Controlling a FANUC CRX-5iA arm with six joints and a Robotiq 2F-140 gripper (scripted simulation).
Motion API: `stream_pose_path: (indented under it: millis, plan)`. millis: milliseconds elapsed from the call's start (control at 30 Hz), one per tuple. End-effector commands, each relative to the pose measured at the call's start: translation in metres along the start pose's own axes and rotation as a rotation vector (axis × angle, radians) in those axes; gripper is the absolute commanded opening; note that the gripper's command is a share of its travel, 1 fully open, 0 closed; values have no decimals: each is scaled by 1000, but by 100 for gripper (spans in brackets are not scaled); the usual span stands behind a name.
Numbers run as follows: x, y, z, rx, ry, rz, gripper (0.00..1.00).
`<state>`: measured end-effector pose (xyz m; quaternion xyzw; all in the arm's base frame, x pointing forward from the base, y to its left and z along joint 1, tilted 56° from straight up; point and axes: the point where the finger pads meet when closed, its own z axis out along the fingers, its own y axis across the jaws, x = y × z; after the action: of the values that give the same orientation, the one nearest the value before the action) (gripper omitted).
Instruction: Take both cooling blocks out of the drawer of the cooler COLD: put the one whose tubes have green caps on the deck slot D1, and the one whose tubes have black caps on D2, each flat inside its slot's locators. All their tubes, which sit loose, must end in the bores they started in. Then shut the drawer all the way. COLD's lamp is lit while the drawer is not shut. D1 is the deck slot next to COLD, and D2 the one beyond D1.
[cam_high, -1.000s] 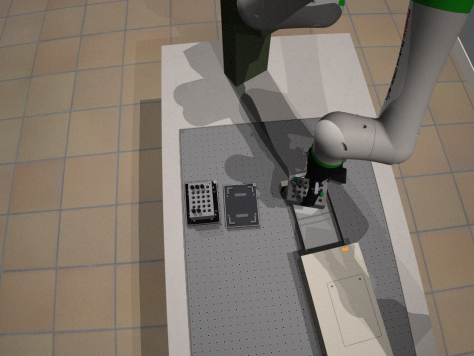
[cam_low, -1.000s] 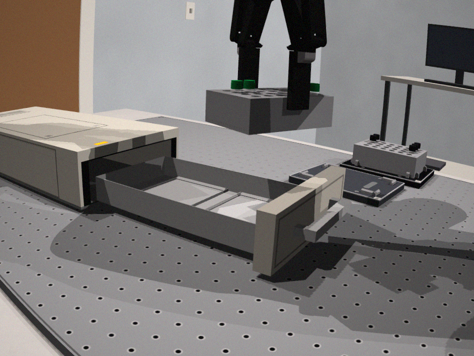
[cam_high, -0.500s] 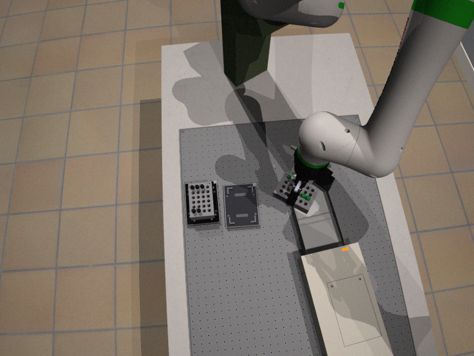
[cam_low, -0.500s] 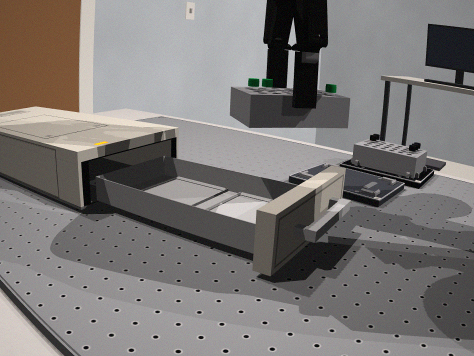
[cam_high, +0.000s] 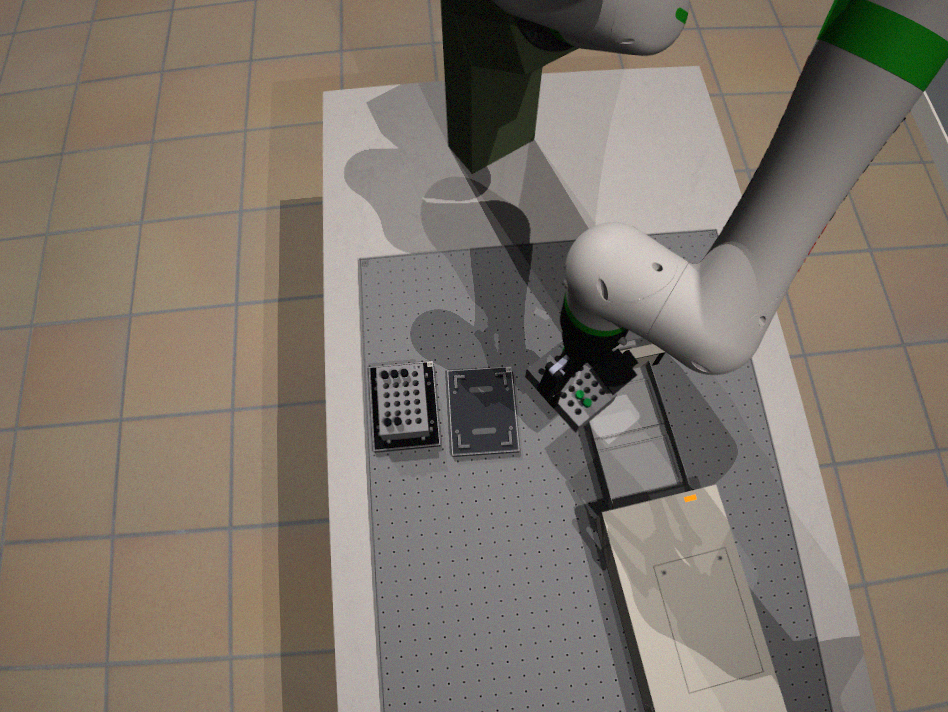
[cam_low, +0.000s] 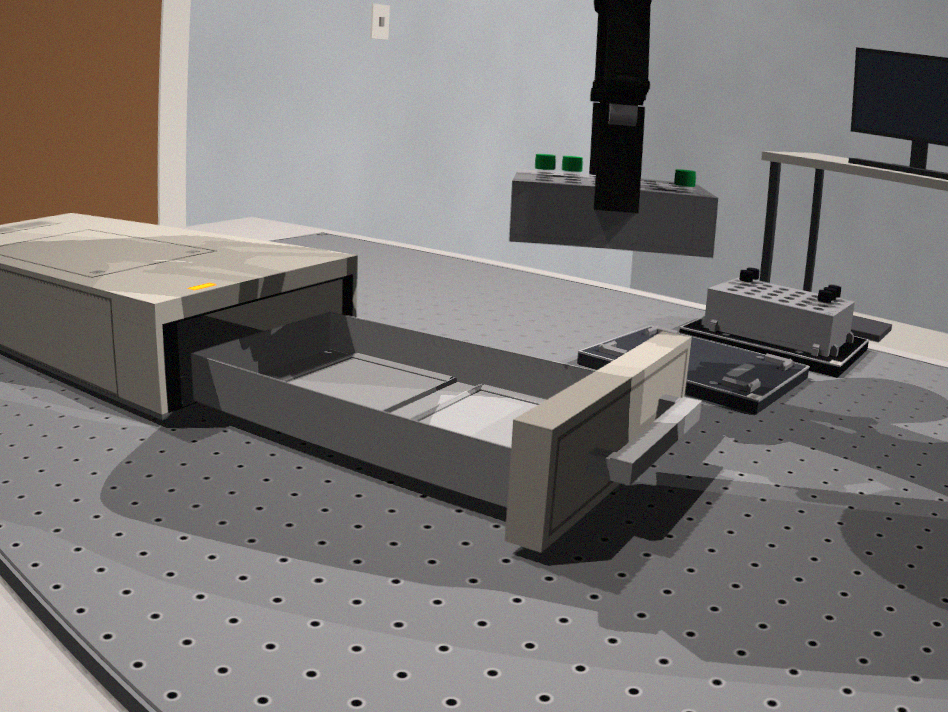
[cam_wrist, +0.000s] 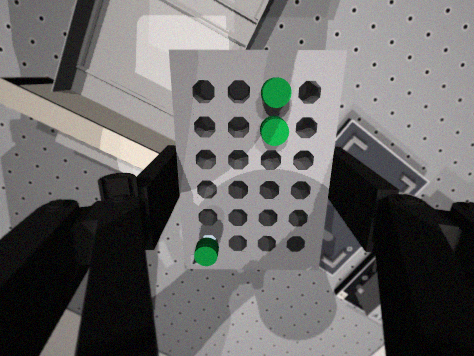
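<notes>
Holding the green-capped block (cam_low: 613, 213) by its long sides, the gripper (cam_low: 616, 183) hangs above the worktop (cam_low: 459, 613), open drawer (cam_low: 429, 429) below and beside it.

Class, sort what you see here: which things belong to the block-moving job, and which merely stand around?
Job:
green-capped block, clamped in the gripper
black-capped block, on the far slot
bare slot D1
open drawer
cooler COLD, lamp lit

Bystanders:
monitor
side table
wall switch
</notes>
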<state>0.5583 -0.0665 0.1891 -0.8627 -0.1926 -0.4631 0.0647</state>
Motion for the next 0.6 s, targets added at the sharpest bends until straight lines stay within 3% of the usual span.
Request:
stream_pose_path:
  millis: [0,567]
  plan:
    - [-4,6,0,1,0,72,10]
    - [-30,37,0,0,-1,472,10]
